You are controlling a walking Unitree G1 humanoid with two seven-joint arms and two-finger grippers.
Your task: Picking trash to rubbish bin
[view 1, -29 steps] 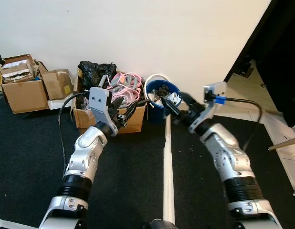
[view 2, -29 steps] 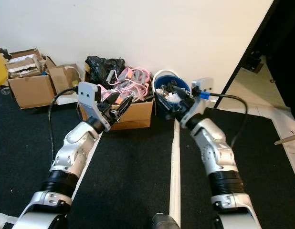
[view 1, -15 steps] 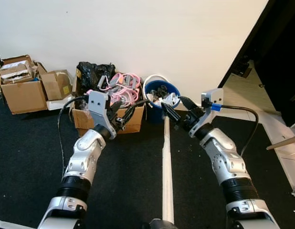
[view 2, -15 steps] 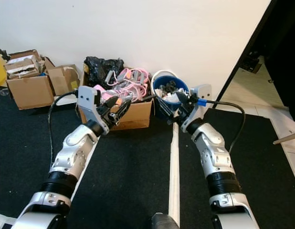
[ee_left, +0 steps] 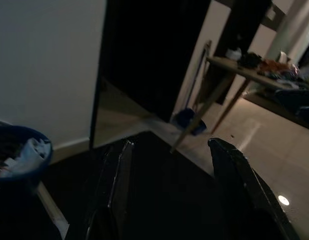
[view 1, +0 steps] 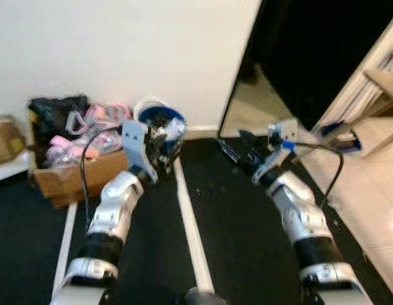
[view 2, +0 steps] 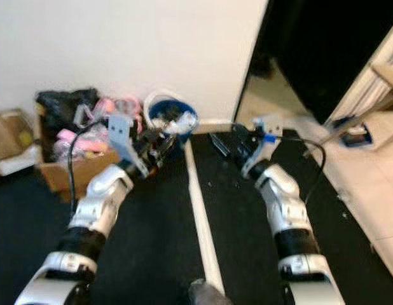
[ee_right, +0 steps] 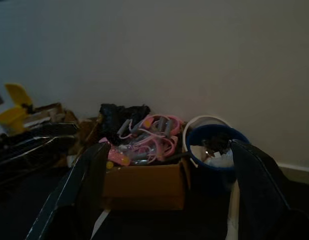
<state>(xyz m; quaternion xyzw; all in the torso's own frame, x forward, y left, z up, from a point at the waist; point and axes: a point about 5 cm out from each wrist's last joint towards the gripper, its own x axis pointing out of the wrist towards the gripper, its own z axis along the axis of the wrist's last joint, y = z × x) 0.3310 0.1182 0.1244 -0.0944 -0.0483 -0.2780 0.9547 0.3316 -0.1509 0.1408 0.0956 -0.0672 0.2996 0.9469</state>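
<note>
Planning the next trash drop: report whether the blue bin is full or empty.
Nearly full: white and dark scraps pile up to the round blue plastic bin's rim.

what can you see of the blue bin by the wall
The blue bin is a round bucket, plastic by its look, with a blue rim. It stands upright on the dark floor against the white wall, beside the cardboard box of pink items. It is full of crumpled white and dark trash. A pale floor strip runs up to its base.
</note>
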